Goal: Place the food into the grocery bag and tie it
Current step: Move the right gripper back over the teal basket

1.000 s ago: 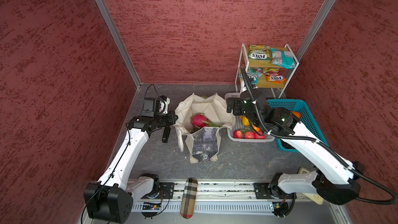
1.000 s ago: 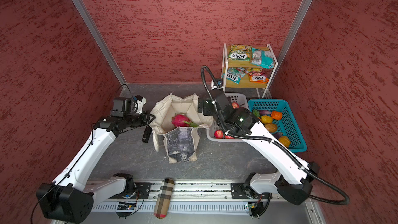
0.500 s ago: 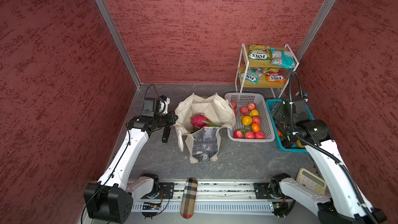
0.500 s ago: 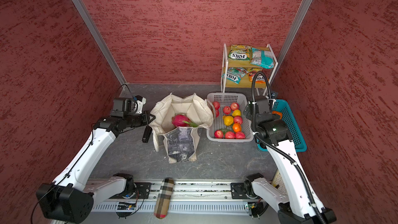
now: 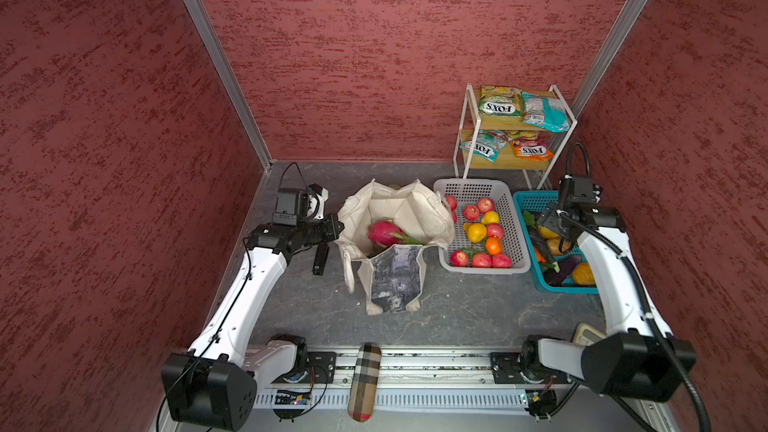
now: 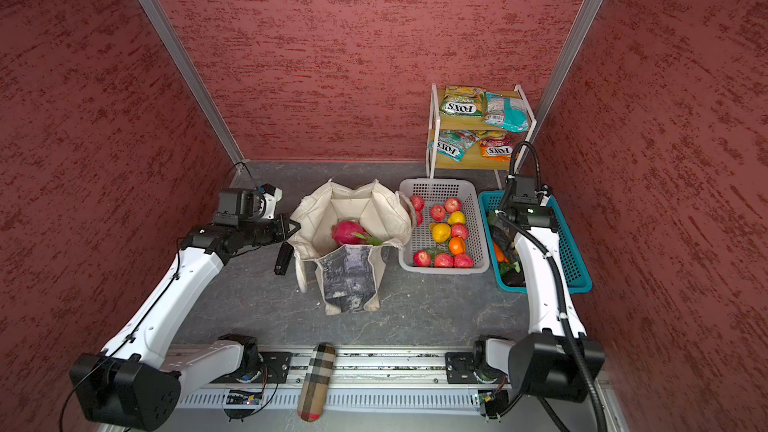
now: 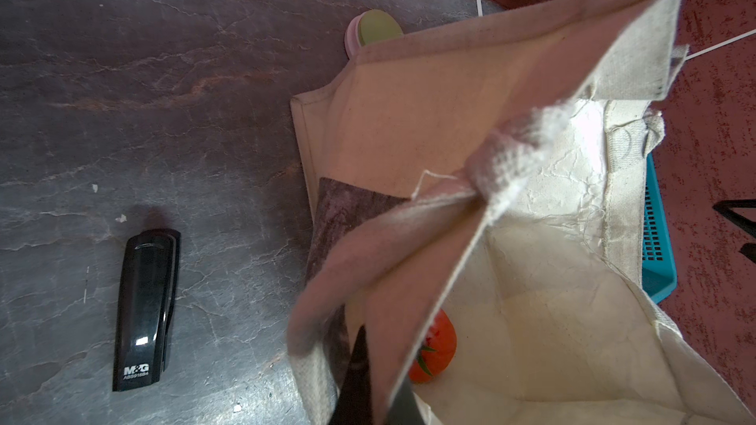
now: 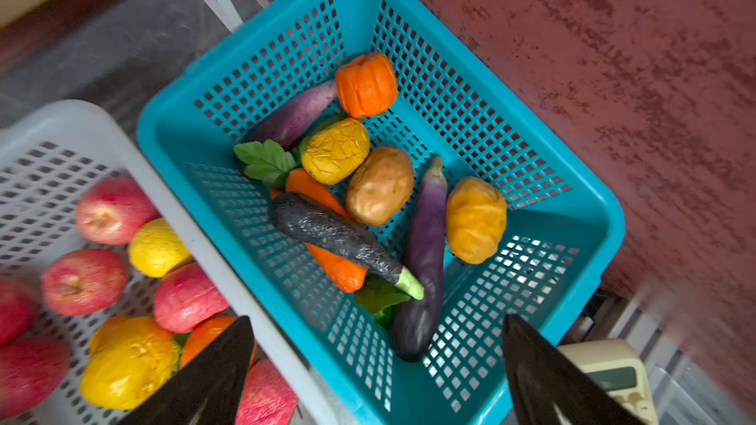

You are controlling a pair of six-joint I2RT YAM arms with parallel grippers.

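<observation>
Quick status from my end. The left gripper [image 7: 380, 361] is clamped shut on the left side of the bag's rim, holding the mouth open. The bag [image 5: 395, 280] stands on the table just left of the white basket [image 5: 484, 269]. It has the dragon fruit [image 5: 383, 232] inside, plus a red piece [image 7: 435, 347] down at the bottom.

The right gripper [image 8: 376, 318] is spread about as wide as it goes, with nothing in it, and hangs over the blue basket [image 8: 470, 116] on the far right. So the next pick is the right arm's job, since the left one's busy.

Here's what the pick turns on. The purple eggplant [image 8: 425, 247] sits pretty much straight ahead between the fingers. Its long axis runs crosswise to the line they close along, so I reckon a straight drop and a squeeze across its width would work. The dark eggplant [image 8: 343, 243] lies slanted over a carrot [image 8: 313, 192] and would probably need a wrist twist first.

I honestly can't tell how high the fingers are above the veg. The wrist view is smeared at the edges, and the arm hides half the basket in both top views.

Whatever gets grabbed then has to travel left, over the white basket, to the bag.
</observation>
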